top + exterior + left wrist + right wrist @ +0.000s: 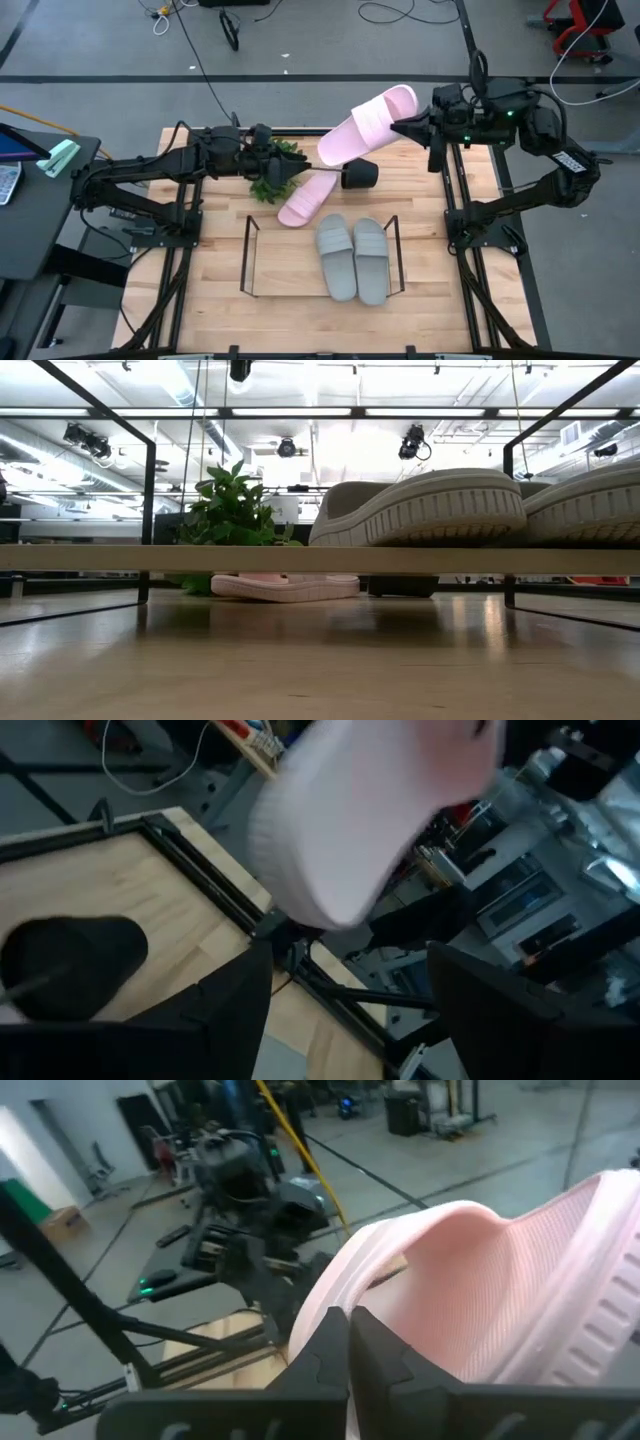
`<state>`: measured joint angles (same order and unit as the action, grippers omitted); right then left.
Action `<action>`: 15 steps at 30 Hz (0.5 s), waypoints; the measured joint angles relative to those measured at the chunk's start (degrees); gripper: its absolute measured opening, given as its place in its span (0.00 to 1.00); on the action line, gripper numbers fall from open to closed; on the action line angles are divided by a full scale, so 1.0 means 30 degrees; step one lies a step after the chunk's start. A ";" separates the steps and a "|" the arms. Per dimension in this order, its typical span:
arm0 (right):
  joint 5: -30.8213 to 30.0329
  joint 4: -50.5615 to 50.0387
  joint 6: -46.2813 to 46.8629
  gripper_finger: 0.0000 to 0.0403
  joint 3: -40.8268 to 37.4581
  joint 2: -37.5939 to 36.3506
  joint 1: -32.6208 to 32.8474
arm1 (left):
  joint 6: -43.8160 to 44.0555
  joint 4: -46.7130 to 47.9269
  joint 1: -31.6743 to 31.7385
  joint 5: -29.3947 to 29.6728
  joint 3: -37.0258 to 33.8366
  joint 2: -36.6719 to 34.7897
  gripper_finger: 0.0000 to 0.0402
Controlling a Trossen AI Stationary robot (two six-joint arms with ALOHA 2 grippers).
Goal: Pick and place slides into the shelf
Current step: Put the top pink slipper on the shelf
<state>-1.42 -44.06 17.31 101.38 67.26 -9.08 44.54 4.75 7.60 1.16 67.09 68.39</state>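
left pincer (340, 990) tips in view, plant (272, 172) part-hidden

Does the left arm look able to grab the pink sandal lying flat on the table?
Probably yes. The left gripper is open and well above the pink sandal on the table. The plant crowds it, and the right gripper holds the other pink sandal just above.

Slides: two pink (366, 125), two grey-green (352, 256).
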 joint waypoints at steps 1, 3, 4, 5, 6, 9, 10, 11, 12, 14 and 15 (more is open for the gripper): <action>0.0226 0.0243 -0.0153 0.00 0.0000 0.0000 0.0058 | 0.0167 -0.0164 0.0000 0.0005 0.0000 0.0096 0.68; 0.0689 0.0673 -0.0237 0.00 0.0000 0.0000 0.0229 | 0.0538 -0.1038 -0.0026 0.0002 0.0007 0.0390 0.69; 0.0847 0.0835 -0.0279 0.00 0.0000 0.0000 0.0303 | 0.0635 -0.1065 -0.0022 0.0007 -0.0005 0.0418 0.70; 0.0946 0.0907 -0.0315 0.00 0.0000 0.0000 0.0406 | 0.0727 -0.1366 -0.0022 0.0009 -0.0013 0.0537 0.70; 0.1049 0.0917 -0.0354 0.00 0.0000 0.0000 0.0497 | 0.0864 -0.2044 -0.0029 -0.0006 0.0009 0.0707 0.71; 0.1220 0.0855 -0.0527 0.00 0.0000 0.0004 0.0511 | 0.0981 -0.2668 -0.0029 -0.0003 -0.0007 0.0896 0.71; 0.1300 0.0856 -0.0566 0.00 0.0000 0.0015 0.0511 | 0.0977 -0.3272 -0.0040 -0.0009 0.0020 0.1050 0.71; 0.1307 0.0883 -0.0607 0.00 0.0000 0.0021 0.0511 | 0.1027 -0.3440 -0.0051 -0.0005 0.0033 0.1119 0.71; 0.1300 0.0947 -0.0660 0.00 0.0000 0.0033 0.0509 | 0.1087 -0.3465 -0.0051 -0.0003 -0.0007 0.1151 0.71; 0.1307 0.1122 -0.0777 0.00 0.0000 0.0047 0.0511 | 0.1191 -0.4382 -0.0162 -0.0005 0.0037 0.1518 0.71; 0.1307 0.1215 -0.0861 0.00 0.0000 0.0058 0.0511 | 0.1419 -0.4393 -0.0236 -0.0009 0.0029 0.1604 0.71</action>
<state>2.50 -40.42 14.73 101.38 67.44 -7.55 48.80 -8.43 6.89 1.14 67.18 73.20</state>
